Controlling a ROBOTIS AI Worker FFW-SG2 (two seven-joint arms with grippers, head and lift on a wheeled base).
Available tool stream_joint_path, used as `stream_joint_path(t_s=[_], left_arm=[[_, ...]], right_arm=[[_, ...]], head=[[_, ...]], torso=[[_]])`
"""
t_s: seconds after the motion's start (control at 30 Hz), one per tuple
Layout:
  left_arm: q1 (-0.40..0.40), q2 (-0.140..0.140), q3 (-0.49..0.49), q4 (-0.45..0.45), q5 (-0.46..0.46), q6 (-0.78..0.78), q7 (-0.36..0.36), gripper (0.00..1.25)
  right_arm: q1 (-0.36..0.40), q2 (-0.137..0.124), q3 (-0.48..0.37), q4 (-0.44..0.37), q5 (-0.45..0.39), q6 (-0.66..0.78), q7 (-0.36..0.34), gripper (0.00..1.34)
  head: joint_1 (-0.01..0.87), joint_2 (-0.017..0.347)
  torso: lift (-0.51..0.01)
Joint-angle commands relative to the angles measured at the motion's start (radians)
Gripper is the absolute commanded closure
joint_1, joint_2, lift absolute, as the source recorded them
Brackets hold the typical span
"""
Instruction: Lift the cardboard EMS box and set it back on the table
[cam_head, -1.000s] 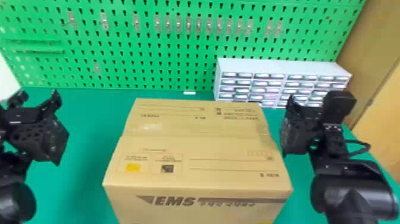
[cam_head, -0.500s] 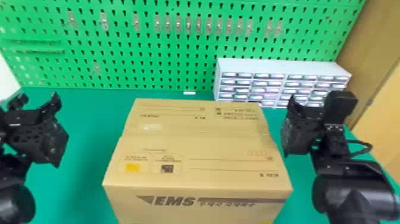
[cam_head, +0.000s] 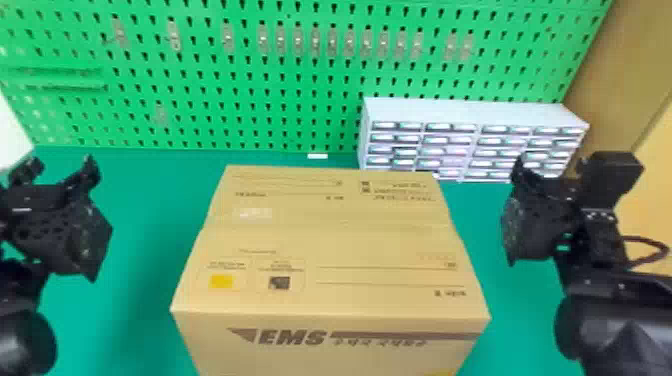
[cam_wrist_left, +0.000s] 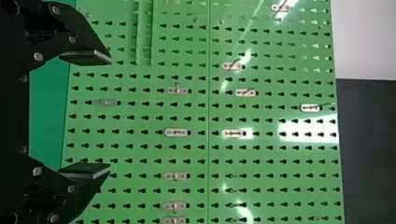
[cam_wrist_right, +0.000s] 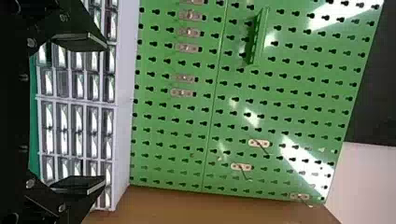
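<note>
one cardboard ems box (cam_head: 325, 240) on the green table (cam_head: 135, 240), between two grippers, left gripper (cam_head: 60, 170) and right gripper (cam_head: 550, 172), both empty with two fingers each spread wide, neither touching the box. behind it: one drawer cabinet (cam_head: 475, 110), one small white strip (cam_head: 317, 156), one green pegboard (cam_head: 200, 95) with fifteen clips in its upper row. tabletop plain and smooth, tan panel (cam_head: 610, 75) on the room's right side.

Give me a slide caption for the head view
Cardboard EMS box on the green table, left gripper and right gripper apart from its sides.
</note>
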Motion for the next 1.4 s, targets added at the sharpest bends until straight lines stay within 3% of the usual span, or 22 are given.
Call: stream_joint_path(t_s=[0.0, 0.17, 1.37], left_arm=[[-0.002, 0.0, 0.001, -0.002, 0.002, 0.0, 0.0, 0.44], [0.001, 0.0, -0.001, -0.002, 0.003, 0.0, 0.0, 0.44], [0.004, 0.0, -0.012, -0.005, 0.005, 0.0, 0.0, 0.44]], right_arm=[[-0.007, 0.018, -0.005, 0.003, 0.022, -0.001, 0.0, 0.27], [-0.012, 0.039, -0.019, 0.003, 0.041, -0.003, 0.0, 0.27], [-0.012, 0.039, -0.005, 0.004, 0.042, -0.01, 0.0, 0.27]], head=[[0.678, -0.015], [0.678, -0.015], [0.678, -0.015]], torso=[[0.0], [0.0], [-0.032]])
